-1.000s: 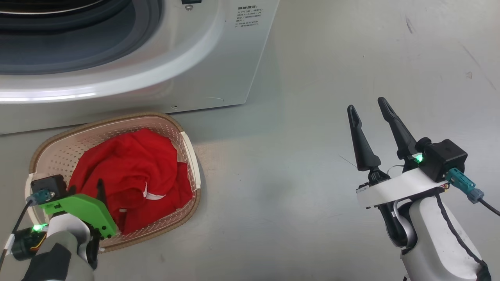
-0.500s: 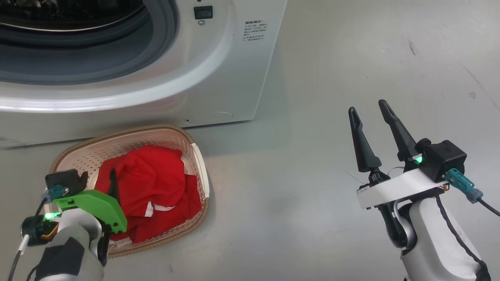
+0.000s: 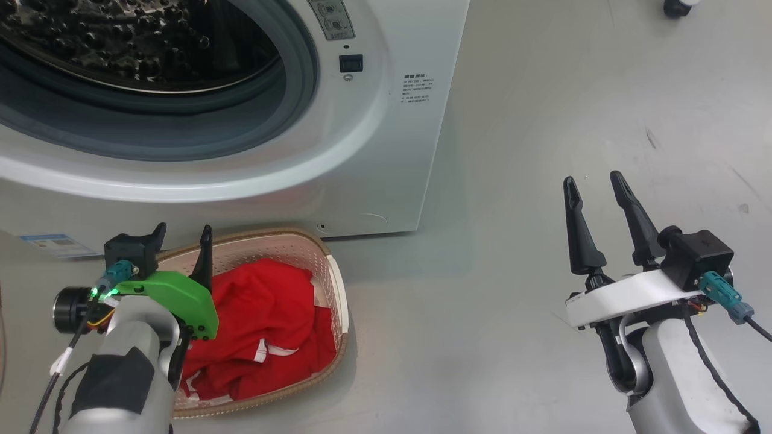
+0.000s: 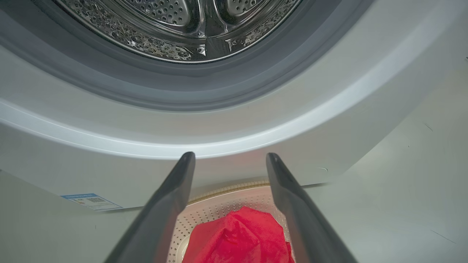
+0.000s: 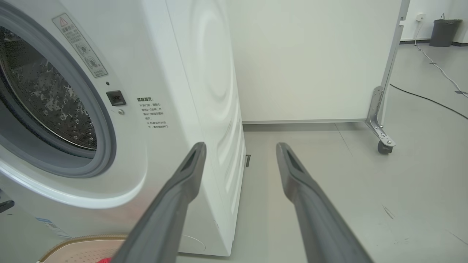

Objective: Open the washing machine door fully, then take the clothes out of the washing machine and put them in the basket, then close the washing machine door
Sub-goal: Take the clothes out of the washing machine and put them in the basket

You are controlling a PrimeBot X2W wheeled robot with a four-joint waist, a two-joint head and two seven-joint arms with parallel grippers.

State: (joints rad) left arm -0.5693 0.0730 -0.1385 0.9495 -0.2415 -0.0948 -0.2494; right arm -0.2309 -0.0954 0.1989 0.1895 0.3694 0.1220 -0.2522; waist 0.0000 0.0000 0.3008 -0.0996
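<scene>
Left end effector: fingers spread wide and holding nothing. It hovers over the back of the basket, pointing at the machine's front panel.
Right end effector: fingers spread and empty, over bare floor, well apart from the machine's right side.
Clothes: a red heap with white trim inside the basket, bunched toward its right wall.
Basket: on the floor just in front of the washing machine, below the drum mouth.
Drum: the mouth is uncovered, and the part in sight holds no fabric.
Step judged: unloading looks done; closing the door remains.
Risk, snag: a low swing of the left arm could catch the fabric or knock the basket rim and drag it.
Risk, knock: the fingers are close to the front panel, so a forward move could hit it.
Risk, missed item: a garment deeper in the drum would go unnoticed.
</scene>
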